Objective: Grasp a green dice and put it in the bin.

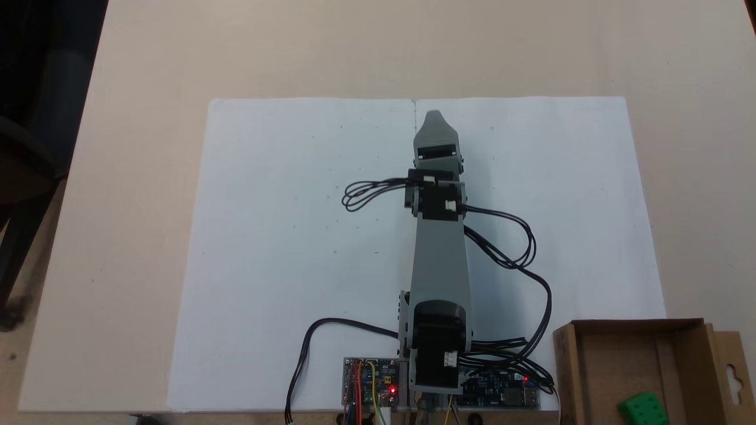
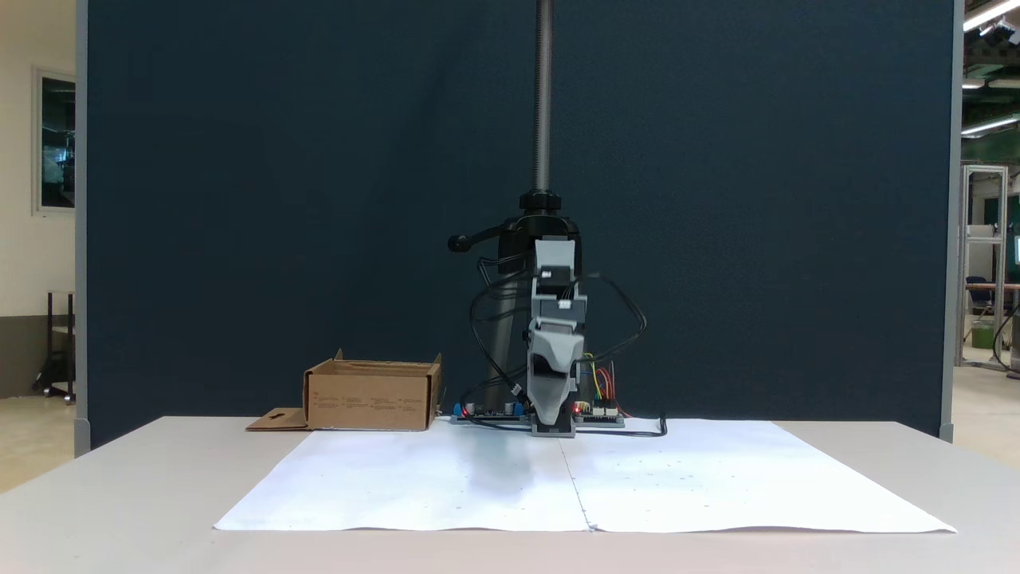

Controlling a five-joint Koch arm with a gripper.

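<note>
Green dice (image 1: 642, 408) is sitting inside the bin (image 1: 564, 366), down at the 5 o'clock corner of the top-down fixed view, resting on the cardboard floor near the bin's lower edge. That brown box stands on a corner of the white paper sheet (image 1: 283, 248), with its hang-hole flap (image 1: 732, 372) sticking out to the side. From the front fixed view the bin (image 2: 370, 395) is over at 9 o'clock from the arm's base and you can't see into it.

Arm (image 1: 440, 260) is stretched straight up the middle of the sheet toward 12 o'clock, well apart from the box. The gripper (image 1: 433, 115) hangs above the paper with nothing in it. The jaws are partly spread, though from above they stack on each other, and from the front the grey gripper (image 2: 550, 414) is pointing down.

Controller boards (image 1: 372, 386) with red LEDs sit at the base, at 6 o'clock.
</note>
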